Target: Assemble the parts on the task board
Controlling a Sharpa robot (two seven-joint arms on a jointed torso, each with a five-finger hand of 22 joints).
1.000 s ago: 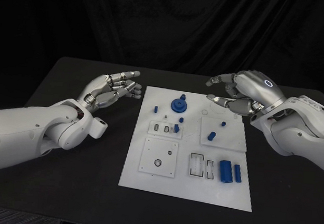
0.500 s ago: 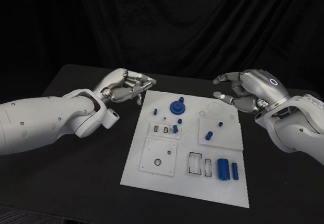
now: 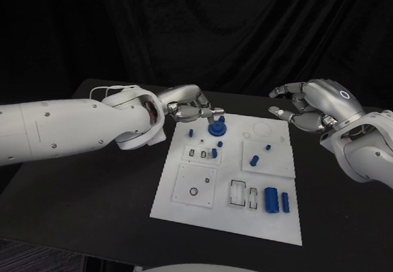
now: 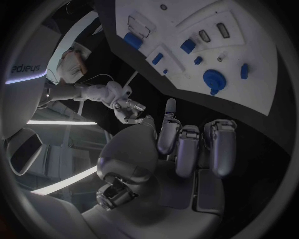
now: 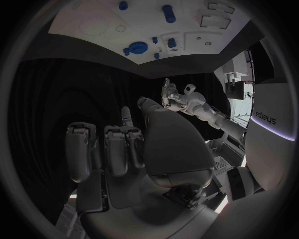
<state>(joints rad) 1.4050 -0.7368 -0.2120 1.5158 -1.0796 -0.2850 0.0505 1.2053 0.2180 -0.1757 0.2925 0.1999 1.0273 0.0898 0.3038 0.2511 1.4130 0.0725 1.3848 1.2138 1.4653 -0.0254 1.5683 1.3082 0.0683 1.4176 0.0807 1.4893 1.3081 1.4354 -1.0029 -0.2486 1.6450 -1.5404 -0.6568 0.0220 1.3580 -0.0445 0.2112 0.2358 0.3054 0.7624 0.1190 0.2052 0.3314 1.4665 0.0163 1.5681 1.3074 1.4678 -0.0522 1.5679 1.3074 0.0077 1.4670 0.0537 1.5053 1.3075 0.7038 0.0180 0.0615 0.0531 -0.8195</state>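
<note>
The white task board (image 3: 226,225) lies on the black table (image 3: 71,189) at the centre of the head view. On its upper part stands a round blue part (image 3: 216,127), with small blue pegs (image 3: 255,160) below it and two blue cylinders (image 3: 271,197) beside open slots at lower right. The left hand (image 3: 188,104) hovers just upper left of the round part, fingers curled in and holding nothing. The right hand (image 3: 312,106) hangs above the board's upper right corner, fingers bent but apart, empty. Contents of the small recesses are too small to tell
</note>
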